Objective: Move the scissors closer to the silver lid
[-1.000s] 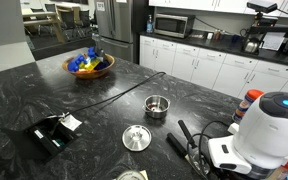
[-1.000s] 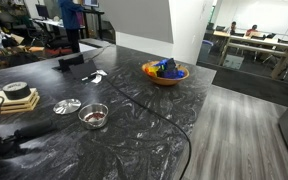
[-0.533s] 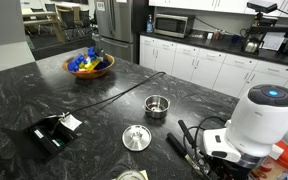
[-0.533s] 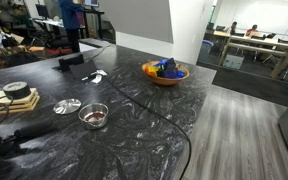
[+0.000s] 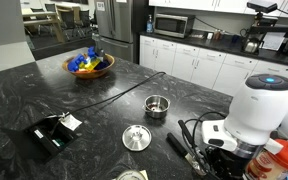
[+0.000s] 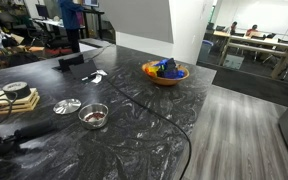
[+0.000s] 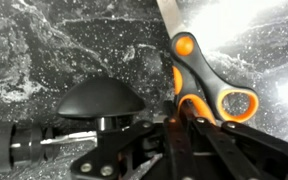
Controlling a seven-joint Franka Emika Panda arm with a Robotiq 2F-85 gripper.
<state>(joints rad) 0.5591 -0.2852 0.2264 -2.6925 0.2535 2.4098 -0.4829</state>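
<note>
Presently the scissors (image 7: 206, 92) lie right at the tips of the tool (image 7: 176, 128); it is nearly shut. The handles should be pinched squarely before the silver lid (image 5: 136, 137), well apart, is approached.

Black countertop (image 5: 44, 95) with white-grey marbled veining, the same in both exterior views. The scissors (image 7: 199, 88) have orange handle loops with dark grey inlay and a pale silvery blade. Black gripper (image 7: 180, 128). Matte black dome-shaped knob (image 7: 101, 98). The silver lid (image 5: 136, 137) is plain shiny metal; the steel pot (image 5: 157, 105) is the same silver, darker inside. Orange-brown bowl (image 5: 90, 74) holds blue and yellow pieces. White robot arm (image 5: 259, 115) with a blue ring on top. Black cable (image 5: 114, 93). White cabinets (image 5: 199, 65). Grey wood-grain floor (image 6: 239, 130).
</note>
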